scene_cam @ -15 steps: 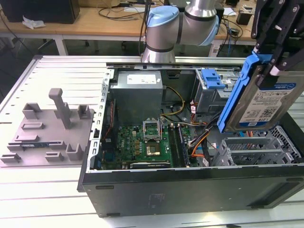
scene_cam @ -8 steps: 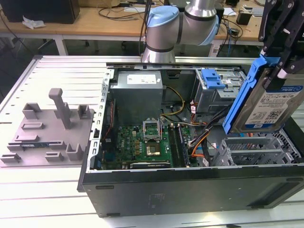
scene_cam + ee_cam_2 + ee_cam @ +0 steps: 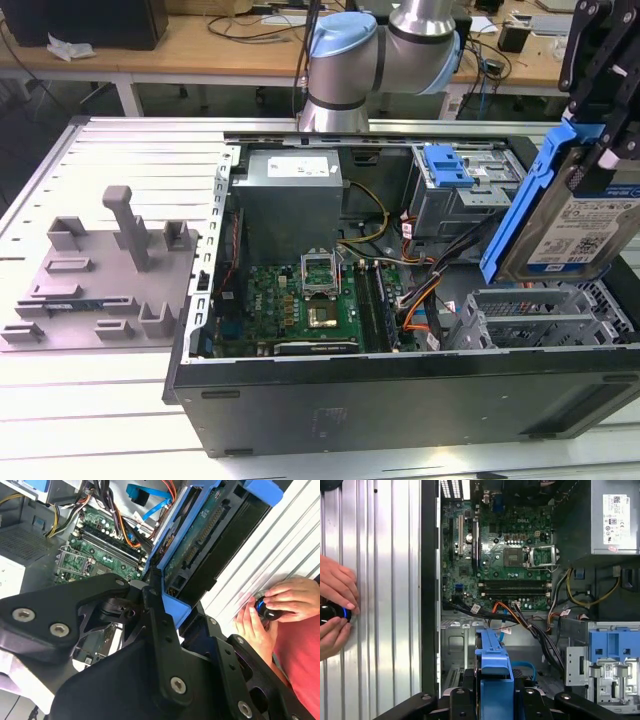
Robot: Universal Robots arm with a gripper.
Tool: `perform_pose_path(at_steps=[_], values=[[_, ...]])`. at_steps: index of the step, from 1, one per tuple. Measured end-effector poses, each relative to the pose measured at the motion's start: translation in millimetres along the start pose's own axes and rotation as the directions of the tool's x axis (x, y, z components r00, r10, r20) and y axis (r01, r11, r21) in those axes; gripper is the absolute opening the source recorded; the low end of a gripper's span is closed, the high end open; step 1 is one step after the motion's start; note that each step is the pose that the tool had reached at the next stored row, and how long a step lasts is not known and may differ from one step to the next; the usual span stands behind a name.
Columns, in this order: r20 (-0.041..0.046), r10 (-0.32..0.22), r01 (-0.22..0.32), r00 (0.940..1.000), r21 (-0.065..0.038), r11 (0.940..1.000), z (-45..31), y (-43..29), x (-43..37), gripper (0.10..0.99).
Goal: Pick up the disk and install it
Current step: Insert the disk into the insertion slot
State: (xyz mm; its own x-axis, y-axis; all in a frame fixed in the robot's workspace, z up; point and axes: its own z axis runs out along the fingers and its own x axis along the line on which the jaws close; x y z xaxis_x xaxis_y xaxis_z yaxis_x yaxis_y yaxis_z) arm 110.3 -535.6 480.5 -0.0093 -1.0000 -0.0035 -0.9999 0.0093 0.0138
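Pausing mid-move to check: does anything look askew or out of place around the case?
The disk, clamped in the pincer, hangs slanted above the open case. A person's hands rest on the slatted table right beside the case, close to the work area.

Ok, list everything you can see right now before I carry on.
disk: one, silver, blue bracket, in the claw above the case
case: one, black, open on table
motherboard: one, green, in case
power supply: one, grey, in case
cage: one, grey, blue tab, in case
fixture: one, grey, on table, exterior view's left
knob: one, black, under hands
hands: two, on table beside case
arm: one, silver-blue, behind case
claw: one, black, shut on disk
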Motion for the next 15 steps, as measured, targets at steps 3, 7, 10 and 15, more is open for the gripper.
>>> perform_pose_path(at_steps=[3,7,10,15], values=[[0.0002,0.005,-0.005,1.0,0.0,1.0,0.6,-2.1,0.2,0.365],[0.0003,0.005,-0.005,1.0,0.0,1.0,0.7,-1.5,0.4,0.365],[0.0,0.004,-0.004,1.0,0.0,1.0,1.0,-0.8,0.4,0.365],[0.0003,0.005,-0.005,1.0,0.0,1.0,2.6,-0.6,0.6,0.365]])
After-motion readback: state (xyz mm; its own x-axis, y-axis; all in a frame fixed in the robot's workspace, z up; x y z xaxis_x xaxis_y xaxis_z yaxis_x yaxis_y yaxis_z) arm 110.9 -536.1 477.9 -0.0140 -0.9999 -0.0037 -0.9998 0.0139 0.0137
